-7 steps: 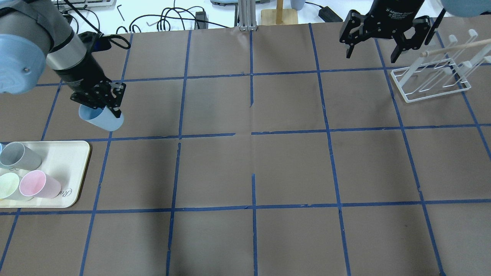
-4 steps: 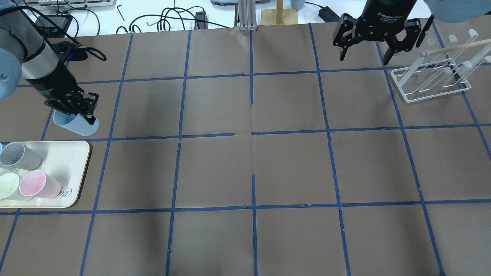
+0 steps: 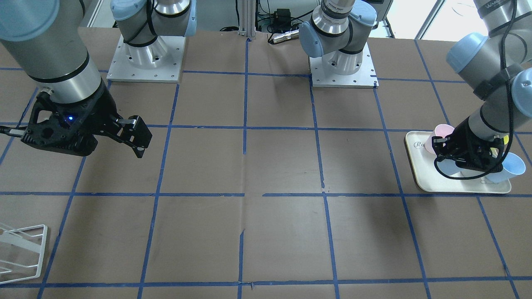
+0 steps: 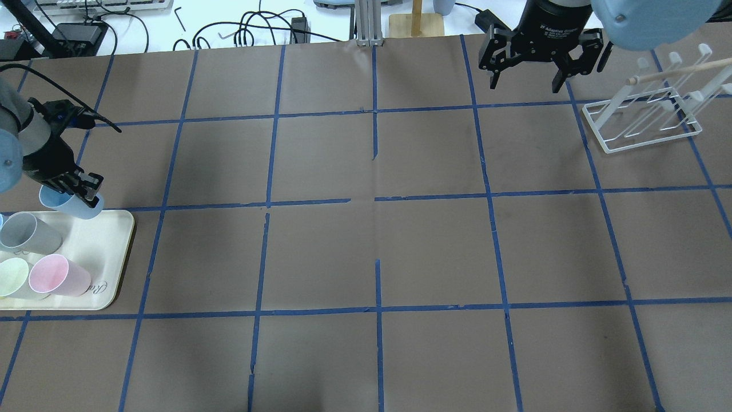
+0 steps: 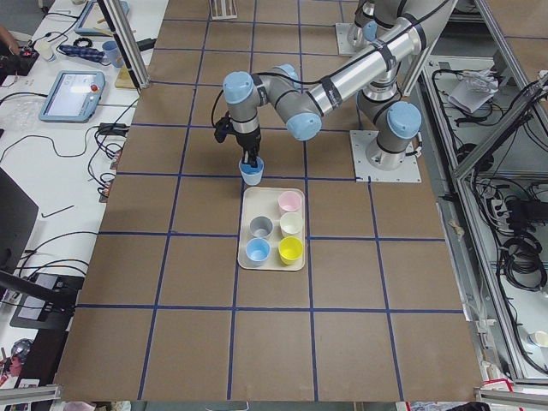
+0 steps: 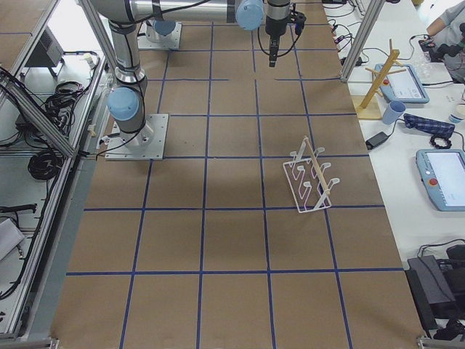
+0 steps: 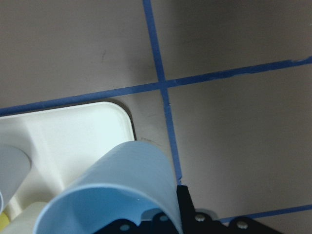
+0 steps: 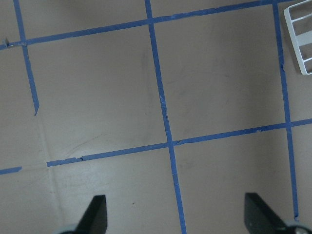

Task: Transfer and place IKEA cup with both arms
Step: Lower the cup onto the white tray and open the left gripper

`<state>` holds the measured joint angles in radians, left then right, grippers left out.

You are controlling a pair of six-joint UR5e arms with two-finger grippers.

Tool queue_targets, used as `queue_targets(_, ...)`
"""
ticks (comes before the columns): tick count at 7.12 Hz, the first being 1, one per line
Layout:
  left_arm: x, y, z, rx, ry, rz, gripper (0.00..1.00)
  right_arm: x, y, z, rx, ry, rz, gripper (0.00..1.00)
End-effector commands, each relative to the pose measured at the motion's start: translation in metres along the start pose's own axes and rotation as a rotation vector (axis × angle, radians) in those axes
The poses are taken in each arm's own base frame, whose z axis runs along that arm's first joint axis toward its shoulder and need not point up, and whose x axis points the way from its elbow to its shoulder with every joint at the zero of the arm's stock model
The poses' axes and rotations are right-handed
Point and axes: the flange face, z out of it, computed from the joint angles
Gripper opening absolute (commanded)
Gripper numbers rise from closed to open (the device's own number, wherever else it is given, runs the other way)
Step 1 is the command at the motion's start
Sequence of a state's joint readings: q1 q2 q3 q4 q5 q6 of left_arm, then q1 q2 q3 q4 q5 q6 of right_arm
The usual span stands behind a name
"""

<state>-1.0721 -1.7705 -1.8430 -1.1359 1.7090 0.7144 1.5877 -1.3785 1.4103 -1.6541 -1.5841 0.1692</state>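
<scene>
My left gripper [image 4: 80, 193] is shut on the IKEA cup [image 4: 67, 204], a pale sky-blue tumbler. It holds the cup upright over the far corner of the cream tray [image 4: 106, 246]. The cup also shows in the left wrist view [image 7: 122, 185], the front view [image 3: 447, 168] and the left side view [image 5: 251, 173]. Its blue twin [image 3: 511, 168] stands on the tray. My right gripper [image 4: 523, 77] is open and empty, high over the far right of the table, beside the white rack [image 4: 640, 123]. Its open fingertips [image 8: 95, 214] show over bare paper.
The tray also holds a grey cup [image 4: 28, 233], a pink cup [image 4: 57, 276], a pale green cup [image 4: 14, 277] and a yellow cup [image 5: 290, 250]. Brown paper with a blue tape grid [image 4: 377, 200] covers the table. Cables and a wooden stand [image 4: 416, 20] lie beyond the far edge.
My left gripper has carried the blue cup to the left and nearer, from the open paper to the tray's far corner. My right gripper has shifted a little to the left, still open.
</scene>
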Motion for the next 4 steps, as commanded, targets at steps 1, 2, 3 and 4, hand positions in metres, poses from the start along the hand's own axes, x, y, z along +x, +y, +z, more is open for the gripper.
queue_targets(1,-0.014,-0.001,0.025,-0.001,-0.038,0.015,0.0,-0.003,0.0,0.002,-0.003,-0.004,-0.007,1.0)
queue_targets(2,-0.021,-0.001,0.036,-0.01,-0.029,0.005,0.0,0.004,-0.003,0.003,-0.004,0.0,-0.002,1.0)
queue_targets(3,-0.023,-0.003,0.045,-0.021,-0.02,0.005,0.0,0.003,-0.002,0.001,-0.001,-0.001,-0.001,1.0)
queue_targets(4,-0.03,0.0,0.055,-0.05,-0.022,-0.001,0.0,0.003,-0.002,0.001,-0.001,-0.001,0.001,1.0)
